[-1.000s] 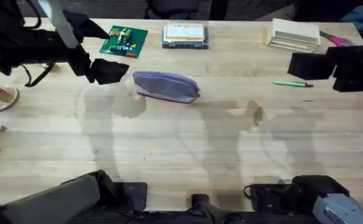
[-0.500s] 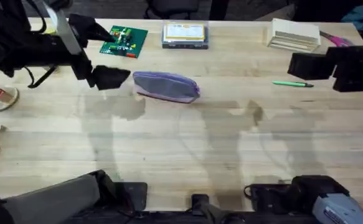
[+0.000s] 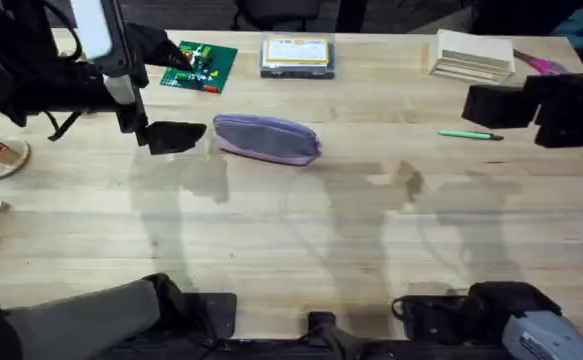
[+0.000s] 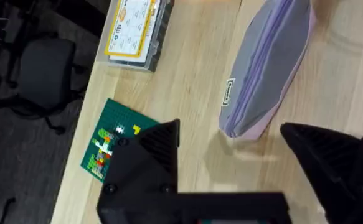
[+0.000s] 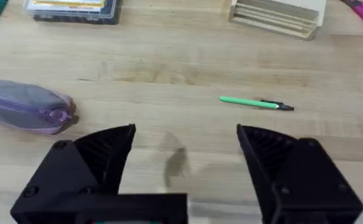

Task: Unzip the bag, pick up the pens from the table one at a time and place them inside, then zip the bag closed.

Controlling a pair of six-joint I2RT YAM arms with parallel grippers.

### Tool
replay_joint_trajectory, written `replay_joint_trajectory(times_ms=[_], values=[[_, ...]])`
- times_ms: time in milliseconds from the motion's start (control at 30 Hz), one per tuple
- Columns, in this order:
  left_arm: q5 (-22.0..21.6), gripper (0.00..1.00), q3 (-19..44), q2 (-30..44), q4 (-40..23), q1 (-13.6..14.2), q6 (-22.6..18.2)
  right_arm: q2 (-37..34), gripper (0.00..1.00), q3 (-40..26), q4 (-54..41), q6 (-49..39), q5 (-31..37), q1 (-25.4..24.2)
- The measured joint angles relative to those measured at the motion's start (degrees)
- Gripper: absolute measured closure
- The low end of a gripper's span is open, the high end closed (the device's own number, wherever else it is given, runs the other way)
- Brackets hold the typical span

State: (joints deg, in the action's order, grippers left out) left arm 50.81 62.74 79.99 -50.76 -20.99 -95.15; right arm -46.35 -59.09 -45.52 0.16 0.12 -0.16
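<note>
Overhead, left claw hovers open beside the bag.

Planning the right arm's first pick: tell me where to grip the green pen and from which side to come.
Grip the green pen around mid-barrel, coming straight down from above with the fingers closing across its thin width. It lies flat on the table with bare wood all around, and its dark tip end looks too slim to hold. The right gripper is open and seems wide enough.
</note>
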Motion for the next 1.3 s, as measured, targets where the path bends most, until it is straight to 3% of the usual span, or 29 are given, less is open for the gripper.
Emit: replay_joint_trajectory(times_ms=[367, 567, 833, 1033, 1300], values=[[1.5, 0.007, 0.0, 0.0, -0.8, 0.0, -0.9, 0.0, 0.003, 0.0, 0.0, 0.0, 0.0, 0.0], [-0.1, 0.007, 0.0, 0.9, -0.8, 0.0, -0.9, 0.0, 0.003, 0.0, 0.0, 0.0, 0.0, 0.0], [0.8, 0.008, 0.0, 12.0, 0.8, 0.0, -0.9, 0.0, 0.003, 0.0, 0.0, 0.0, 0.0, 0.0], [4.1, 0.008, 0.0, 17.2, 4.0, 0.2, -0.9, 0.0, 0.004, 0.0, 0.0, 0.0, 0.0, 0.0], [6.7, 0.008, 0.0, 22.2, 4.8, 2.3, -0.9, 0.0, 0.003, 0.0, 0.0, 0.0, 0.0, 0.0]])
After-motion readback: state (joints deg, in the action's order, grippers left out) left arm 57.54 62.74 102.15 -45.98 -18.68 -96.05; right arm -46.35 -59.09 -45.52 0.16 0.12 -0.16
